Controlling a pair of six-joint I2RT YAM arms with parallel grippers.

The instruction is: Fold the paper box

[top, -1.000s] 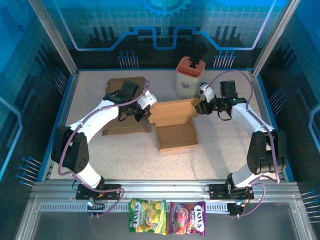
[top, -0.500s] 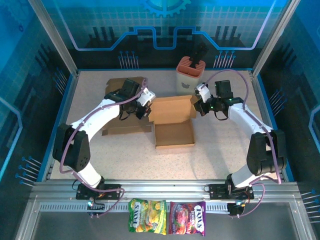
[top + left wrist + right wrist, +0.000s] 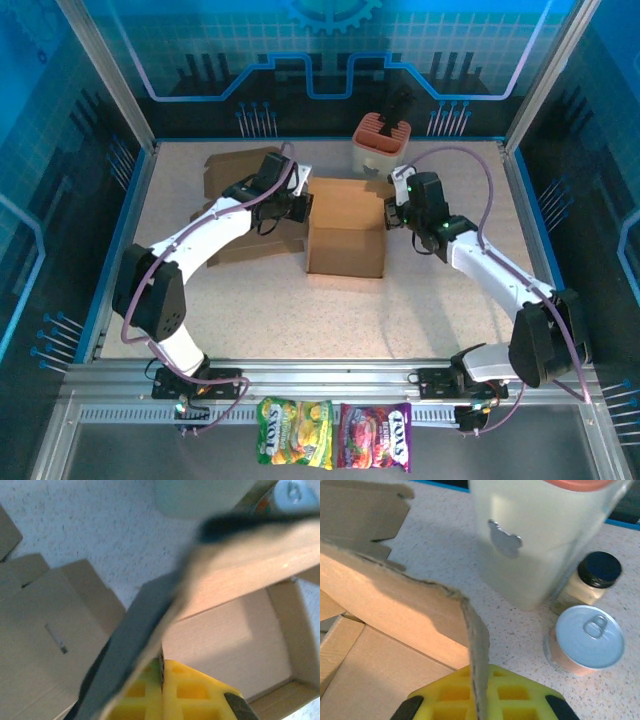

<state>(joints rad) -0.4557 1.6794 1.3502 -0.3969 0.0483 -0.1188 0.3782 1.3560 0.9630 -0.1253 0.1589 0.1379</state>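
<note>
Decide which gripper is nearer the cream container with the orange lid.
Right. The right gripper holds the box just in front of the container; the left gripper holds its opposite side.

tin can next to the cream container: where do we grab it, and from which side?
Probably from straight above, pinching the can on its round side wall just below the rim. It stands upright and its flat pull-tab lid gives no hold. In the right wrist view, close across its left and right sides: the black-lidded jar crowds its upper edge there.
</note>
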